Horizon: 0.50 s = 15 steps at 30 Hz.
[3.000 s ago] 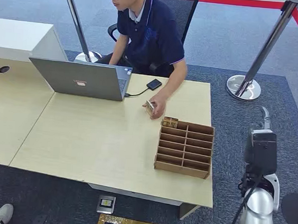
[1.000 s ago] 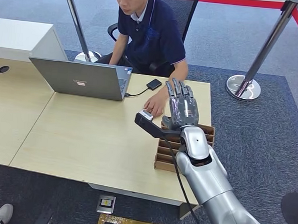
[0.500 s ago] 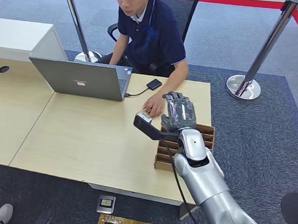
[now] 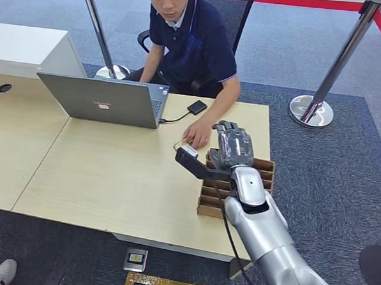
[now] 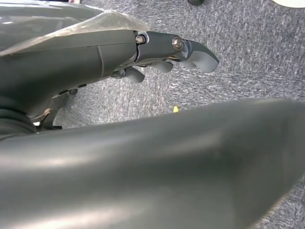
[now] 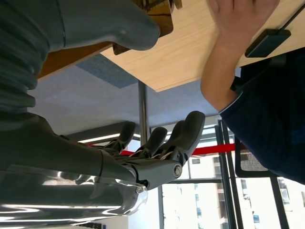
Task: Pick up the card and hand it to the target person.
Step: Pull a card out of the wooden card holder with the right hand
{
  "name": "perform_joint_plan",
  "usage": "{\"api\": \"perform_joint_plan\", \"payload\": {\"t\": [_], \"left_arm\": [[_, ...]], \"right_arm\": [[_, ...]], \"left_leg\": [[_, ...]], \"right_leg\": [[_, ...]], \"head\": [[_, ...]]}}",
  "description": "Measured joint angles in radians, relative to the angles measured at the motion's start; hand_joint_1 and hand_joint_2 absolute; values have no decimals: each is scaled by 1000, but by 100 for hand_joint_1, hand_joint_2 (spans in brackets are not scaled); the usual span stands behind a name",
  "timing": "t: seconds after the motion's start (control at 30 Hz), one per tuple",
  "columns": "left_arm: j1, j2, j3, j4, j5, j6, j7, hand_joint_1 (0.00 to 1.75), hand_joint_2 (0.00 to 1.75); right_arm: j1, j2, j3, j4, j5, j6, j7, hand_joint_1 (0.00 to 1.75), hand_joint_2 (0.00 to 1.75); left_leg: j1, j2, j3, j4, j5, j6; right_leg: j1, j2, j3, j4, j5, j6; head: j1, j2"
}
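My right hand (image 4: 234,145) hovers over the far left corner of the wooden slotted organizer (image 4: 264,169), fingers spread and bent downward, holding nothing. In the right wrist view its thumb (image 6: 107,24) lies by brown cards (image 6: 154,5) standing at the organizer's corner, and the fingers (image 6: 162,143) stay apart from them. The seated person's hand (image 4: 198,133) rests flat on the table just left of mine, with a thin card edge (image 4: 180,142) showing beside it. My left hand (image 5: 172,52) hangs over grey carpet, fingers loose and empty.
An open laptop (image 4: 101,99) stands at the back left of the light wood table (image 4: 115,170), its cable running to a small black device (image 4: 197,106). Two stanchion posts stand behind, one base (image 4: 311,110) at the right. The person sits across the table.
My right arm has risen from my side to over the organizer. In the last second its fingers have tipped from upright down toward the organizer's corner. The person's hand has laid flat.
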Motion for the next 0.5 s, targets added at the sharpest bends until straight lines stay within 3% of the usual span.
{"api": "perform_joint_plan", "payload": {"t": [0.5], "left_arm": [[0,0,0,0,-6,0,0,0,0]], "right_arm": [[15,-10,-36,8,13,0,6,59,175]], "left_leg": [[0,0,0,0,0,0]], "right_leg": [[0,0,0,0,0,0]], "head": [[0,0]]}}
